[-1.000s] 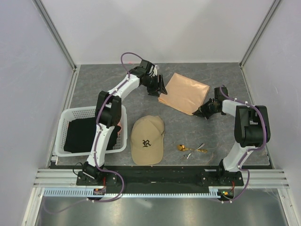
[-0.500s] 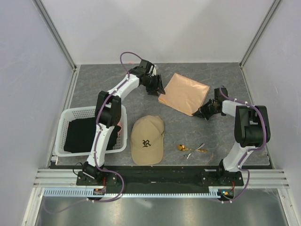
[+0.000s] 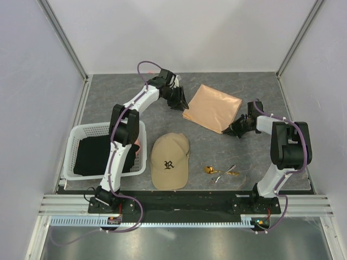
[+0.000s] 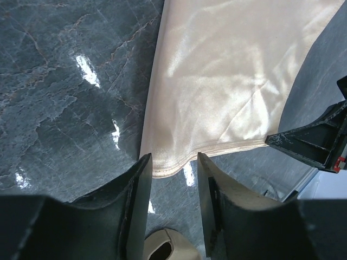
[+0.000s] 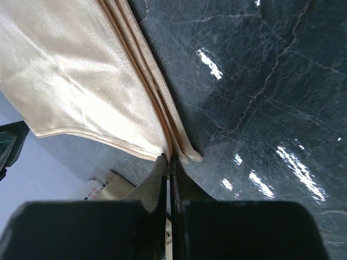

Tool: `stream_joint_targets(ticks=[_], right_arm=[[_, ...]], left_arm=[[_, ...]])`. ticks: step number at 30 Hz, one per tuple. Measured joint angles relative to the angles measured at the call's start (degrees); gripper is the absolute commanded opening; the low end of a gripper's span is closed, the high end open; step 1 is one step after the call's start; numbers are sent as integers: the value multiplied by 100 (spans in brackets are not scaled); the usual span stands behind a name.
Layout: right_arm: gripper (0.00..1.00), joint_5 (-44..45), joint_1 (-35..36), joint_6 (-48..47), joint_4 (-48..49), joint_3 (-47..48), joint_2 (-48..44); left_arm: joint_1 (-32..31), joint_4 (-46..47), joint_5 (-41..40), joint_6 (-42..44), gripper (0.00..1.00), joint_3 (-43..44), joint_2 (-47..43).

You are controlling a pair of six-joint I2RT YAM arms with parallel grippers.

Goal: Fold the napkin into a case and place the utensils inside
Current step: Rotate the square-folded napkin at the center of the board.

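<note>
At the far left, a white basket (image 3: 73, 142) holds a black cloth (image 3: 97, 155). The left arm reaches toward the back of the dark marbled surface (image 3: 119, 89). There the left gripper (image 3: 182, 104) sits at the left edge of the napkin (image 3: 212, 106). Its jaws are spread, and the wrist view shows the napkin's hemmed edge in the gap between them, not clamped. A tan baseball cap (image 3: 169, 161) lies near the front, just right of the basket. The peach-orange, shiny napkin lies flat in folded layers toward the back. It is well apart from the utensils (image 3: 221, 172), a small cluster right of the cap with a gold spoon (image 3: 209, 170) among them. The right gripper (image 3: 235, 130) meets the napkin's near right corner, jaws pressed together against the stacked layer edges. Whether any layer is caught between them cannot be told.
</note>
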Motion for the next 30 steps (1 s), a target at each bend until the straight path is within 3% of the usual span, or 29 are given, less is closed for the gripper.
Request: stream_joint_targets(ticks=[8, 13, 27, 30], right_arm=[[0, -4, -2, 0, 2, 0, 0], [0, -2, -2, -2, 7, 0, 0], [0, -46, -4, -4, 109, -74, -15], [0, -46, -2, -7, 111, -76, -17]], left_arm=[[-2, -9, 114, -2, 44, -79, 116], [-2, -50, 105, 0, 53, -92, 116], [2, 7, -188, 2, 52, -553, -76], [4, 39, -192, 2, 45, -612, -136]])
